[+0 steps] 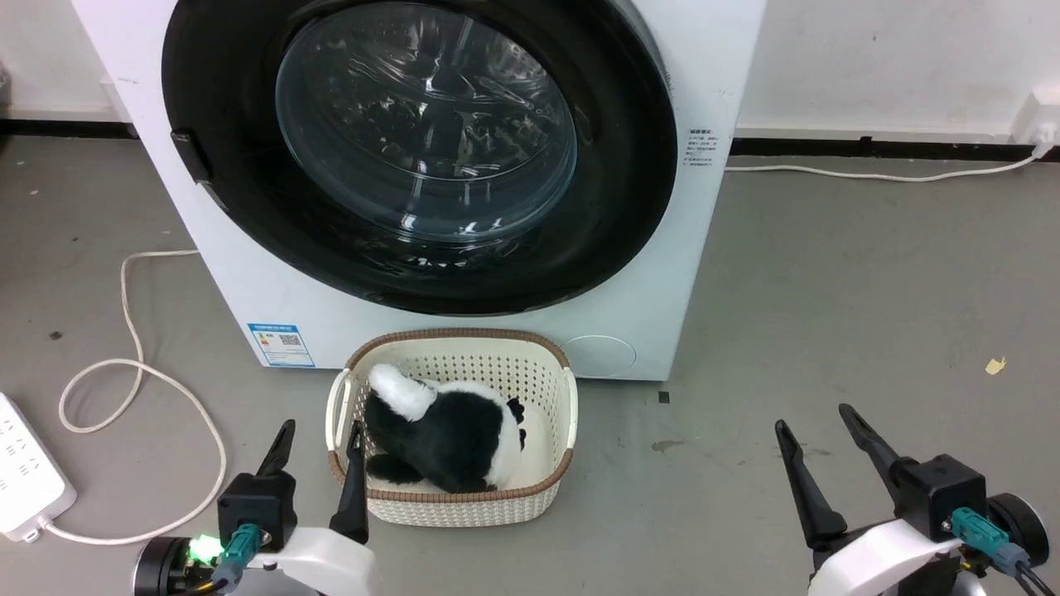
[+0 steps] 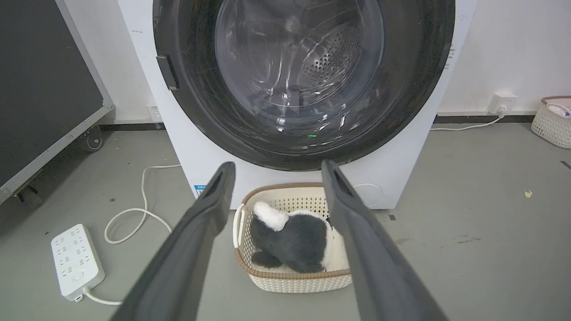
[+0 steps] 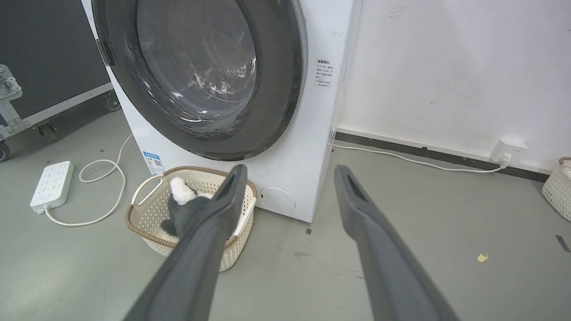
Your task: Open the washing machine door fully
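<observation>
The washing machine door (image 1: pixel 215 99) is a big round glossy black ring with a bulging clear glass bowl (image 1: pixel 426 124); it lies flat against the white machine (image 1: pixel 712 74), closed. A small black handle tab (image 1: pixel 190 155) sits on its left rim. The door (image 2: pixel 415 67) also faces the left wrist camera, and the door (image 3: pixel 285 80) is seen at an angle from the right wrist. My left gripper (image 1: pixel 321 437) hangs open low at the left, beside the basket. My right gripper (image 1: pixel 816 420) is open at the lower right over bare floor. Both are well short of the door.
A cream basket (image 1: pixel 559 430) holding a black-and-white plush toy (image 1: pixel 447 430) stands on the floor right below the door. A white power strip (image 1: pixel 25 476) and looped cord (image 1: pixel 132 372) lie left. A black wheeled case (image 2: pixel 44 89) stands far left; another basket (image 2: pixel 553 122) sits far right.
</observation>
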### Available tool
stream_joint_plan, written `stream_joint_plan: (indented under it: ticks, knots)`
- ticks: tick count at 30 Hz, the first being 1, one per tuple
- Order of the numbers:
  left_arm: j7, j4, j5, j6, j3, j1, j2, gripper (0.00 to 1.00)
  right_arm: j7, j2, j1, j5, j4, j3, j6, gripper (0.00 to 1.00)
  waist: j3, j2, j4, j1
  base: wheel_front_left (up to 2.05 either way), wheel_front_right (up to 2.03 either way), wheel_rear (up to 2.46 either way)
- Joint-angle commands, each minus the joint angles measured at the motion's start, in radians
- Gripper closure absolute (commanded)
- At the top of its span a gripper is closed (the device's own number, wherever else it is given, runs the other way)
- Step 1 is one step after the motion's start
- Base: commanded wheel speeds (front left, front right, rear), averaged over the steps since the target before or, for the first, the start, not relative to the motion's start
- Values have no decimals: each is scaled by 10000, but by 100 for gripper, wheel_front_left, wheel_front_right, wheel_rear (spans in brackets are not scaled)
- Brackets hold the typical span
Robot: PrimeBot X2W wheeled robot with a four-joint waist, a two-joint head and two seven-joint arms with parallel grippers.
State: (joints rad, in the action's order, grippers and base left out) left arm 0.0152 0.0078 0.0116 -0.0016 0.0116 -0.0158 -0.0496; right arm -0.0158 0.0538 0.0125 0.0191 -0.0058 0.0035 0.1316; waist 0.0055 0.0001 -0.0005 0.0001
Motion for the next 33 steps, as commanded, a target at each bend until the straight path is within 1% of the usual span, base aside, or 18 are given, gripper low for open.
stream_joint_plan:
  ticks: [1,8,17,26,27,28,29,33]
  knots:
    - [115,41,14,61,6,57,-2,0,-118,-4,-18,88,-82,-21,-1,0,30,-1,4,0,0,0,0]
    - [240,34,23,95,76,147,-3,0,-243,58,-95,174,-226,24,-1,0,195,-1,43,0,0,0,0]
    - [470,-1,49,196,212,418,-3,0,-472,476,-662,526,-231,49,-2,0,698,-1,133,0,0,0,0]
    - [658,-48,70,280,326,672,-3,0,-597,862,-1551,1086,-112,36,-3,0,1125,-1,241,0,0,0,0]
    - [679,-50,76,292,342,699,-3,0,-584,886,-1668,1177,-92,27,-3,21,1170,-1,259,0,0,0,0]
    - [699,-53,83,304,358,726,-3,0,-563,916,-1787,1268,-72,28,-3,73,1216,-1,277,0,0,0,0]
    - [720,-55,90,315,374,754,-3,0,-546,948,-1910,1354,-52,30,-3,100,1260,-1,296,0,0,0,0]
    - [804,-58,122,367,443,866,-4,0,-468,1012,-2422,1775,47,-9,-3,100,1437,-1,385,0,0,0,0]
